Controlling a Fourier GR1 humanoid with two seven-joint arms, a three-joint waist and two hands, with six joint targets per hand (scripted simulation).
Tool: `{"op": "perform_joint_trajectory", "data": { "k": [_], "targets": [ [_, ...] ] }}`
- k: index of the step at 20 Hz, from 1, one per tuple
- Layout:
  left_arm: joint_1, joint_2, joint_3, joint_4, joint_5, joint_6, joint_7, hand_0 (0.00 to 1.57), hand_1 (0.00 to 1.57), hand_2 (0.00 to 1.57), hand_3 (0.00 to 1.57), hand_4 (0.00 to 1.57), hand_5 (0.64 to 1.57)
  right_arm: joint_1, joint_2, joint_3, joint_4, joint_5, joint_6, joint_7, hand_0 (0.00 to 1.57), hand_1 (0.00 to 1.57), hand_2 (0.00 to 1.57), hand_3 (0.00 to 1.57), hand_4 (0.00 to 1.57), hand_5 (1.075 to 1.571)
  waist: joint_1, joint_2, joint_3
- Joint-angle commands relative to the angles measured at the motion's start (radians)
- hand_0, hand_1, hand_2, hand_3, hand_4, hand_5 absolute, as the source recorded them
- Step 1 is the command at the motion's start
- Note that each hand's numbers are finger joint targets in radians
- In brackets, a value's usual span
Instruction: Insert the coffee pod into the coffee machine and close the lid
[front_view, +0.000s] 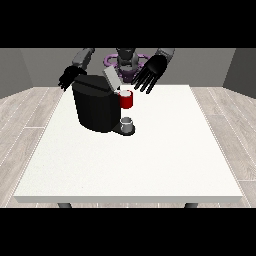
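Status: the coffee machine (95, 107) stands on the white table (150, 160), toward the view's left. Its lid (112, 78) is raised and tilted, so the closing step is not yet done. The red pod holder (126, 100) projects from the machine's front, above the small grey cup (127, 124) on the drip base. A pale shape sits at the holder's top; I judge this to be the coffee pod (124, 92), seated or nearly seated, though I cannot confirm it.

My hand at the view's right (151, 73) hovers just beside the lid and above the holder, fingers spread apart, holding nothing. My hand at the view's left (70, 77) hangs behind the machine; I cannot tell its state.

Remaining: confirm pod seating, then lower the lid.
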Motion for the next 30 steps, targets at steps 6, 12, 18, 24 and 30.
{"op": "perform_joint_trajectory", "data": {
  "k": [6,12,18,24,30],
  "targets": [
    [0.117,-0.098,0.111,-0.009,0.141,-0.019,0.014,0.00,0.00,0.00,0.00,0.00,1.571,0.100,0.002,-0.011,-0.016,-0.026,0.005,0.032,0.00,0.00,0.00,0.00,0.42,1.571,0.059,-0.177,-0.0008],
    [0.244,-0.234,0.258,-0.029,0.339,0.006,-0.048,0.00,0.00,0.00,0.00,0.24,1.571,0.170,-0.012,-0.032,-0.001,-0.012,0.000,-0.042,0.00,0.00,0.00,0.00,0.49,1.571,0.160,-0.278,-0.0012],
    [0.440,-0.304,0.279,-0.033,0.399,-0.008,-0.112,0.00,0.00,0.00,0.00,0.00,1.571,0.177,-0.071,0.010,-0.086,-0.027,0.094,0.064,0.00,0.00,0.00,0.00,0.37,1.571,0.226,-0.409,-0.0013],
    [0.514,-0.348,0.312,-0.064,0.481,-0.040,-0.096,0.00,0.00,0.00,0.00,0.00,1.571,0.098,-0.136,0.013,-0.152,-0.024,0.132,0.146,0.00,0.00,0.00,0.00,0.04,1.571,0.273,-0.426,-0.0006],
    [0.572,-0.354,0.312,-0.138,0.541,-0.080,-0.081,0.00,0.00,0.00,0.00,0.00,1.571,0.062,-0.108,0.086,-0.191,0.003,0.152,0.185,0.00,0.00,0.00,0.00,0.00,1.571,0.310,-0.414,-0.0005]
  ]
}}
